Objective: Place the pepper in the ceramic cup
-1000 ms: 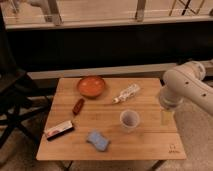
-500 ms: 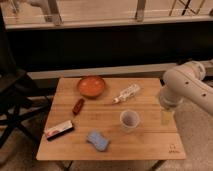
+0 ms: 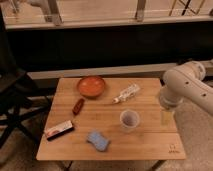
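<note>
Wooden table (image 3: 150,142), pale slatted top with visible grain. Near its front right corner a small dark printed mark, too small to read.

Nearest the front edge: blue sponge (image 3: 98,140), soft-looking, rounded rectangle, lying flat. Left of it, a flat red-and-white box (image 3: 59,130), rectangular, lying at a slant; its print cannot be read.

Mid-table, right of centre: ceramic cup (image 3: 129,119), round, pale whitish-grey, smooth, darker purplish inside, standing upright, mouth up.

Gripper (image 3: 166,116) hangs at the table's right edge, just right of the cup and apart from it. Fingers yellowish, pointing down, standing apart with nothing between them. Above it the arm (image 3: 187,87), bulky rounded white shells, smooth and matte.

Pepper (image 3: 78,106) lies on the left half of the top, dark red, elongated, chili-shaped, well apart from the cup and from the gripper, just in front of the bowl.

Further back: clear bottle (image 3: 126,93) on its side, lying diagonally, label unreadable. Bowl (image 3: 91,86), wide, round, orange-red, glossy, near the far edge.

Left of the table, a dark chair (image 3: 12,100). Behind, a dark wall under a pale railing (image 3: 100,22).
</note>
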### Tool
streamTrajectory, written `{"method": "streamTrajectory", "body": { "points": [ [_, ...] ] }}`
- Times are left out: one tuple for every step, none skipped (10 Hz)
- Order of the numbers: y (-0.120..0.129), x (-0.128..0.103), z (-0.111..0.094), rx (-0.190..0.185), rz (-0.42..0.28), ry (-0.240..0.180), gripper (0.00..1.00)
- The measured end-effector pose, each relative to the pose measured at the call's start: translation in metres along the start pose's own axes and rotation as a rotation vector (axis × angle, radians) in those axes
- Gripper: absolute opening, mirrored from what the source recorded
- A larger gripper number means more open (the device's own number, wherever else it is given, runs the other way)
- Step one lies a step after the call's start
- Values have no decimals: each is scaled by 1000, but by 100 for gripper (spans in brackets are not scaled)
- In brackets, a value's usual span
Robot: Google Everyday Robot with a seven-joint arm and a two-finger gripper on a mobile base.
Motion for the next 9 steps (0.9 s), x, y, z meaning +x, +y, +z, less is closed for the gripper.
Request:
{"method": "streamTrajectory", "body": {
  "points": [
    [0, 0, 0, 0, 0, 0, 80],
    [0, -2, 0, 0, -7, 4, 80],
    [-4, -13, -1, 3, -22, 7, 80],
    [-7, -26, -1, 3, -42, 15, 80],
    [-9, -41, -2, 3, -60, 20, 80],
    [-13, -62, -3, 2, -88, 29, 80],
    [-15, -74, -4, 3, -104, 34, 80],
    [-16, -79, -4, 2, -116, 39, 80],
    [-19, -82, -5, 3, -128, 43, 80]
  ]
}}
